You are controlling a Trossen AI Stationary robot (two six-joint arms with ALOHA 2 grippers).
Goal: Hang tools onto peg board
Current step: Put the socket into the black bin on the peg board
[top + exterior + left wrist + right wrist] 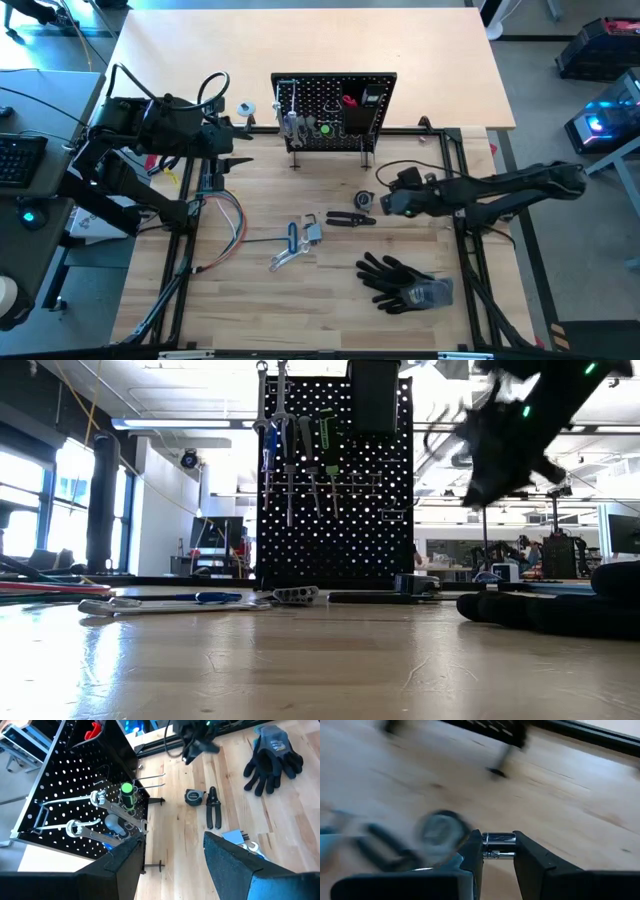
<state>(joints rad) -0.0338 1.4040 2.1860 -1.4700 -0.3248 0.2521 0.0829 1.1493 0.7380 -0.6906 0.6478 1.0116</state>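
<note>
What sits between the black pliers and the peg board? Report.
A small round tape measure lies between the pliers and the peg board; the high view shows it.

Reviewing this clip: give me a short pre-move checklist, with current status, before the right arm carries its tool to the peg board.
1. Right gripper shut on the small chrome piece: ok.
2. Full shape of that piece visible: cannot tell.
3. Left gripper open, empty, beside the peg board: ok.
4. Free hooks on the board: ok.
5. Pliers, tape measure and gloves lie below the right arm's path: ok.
6. Wrenches already hanging securely: cannot tell.
</note>
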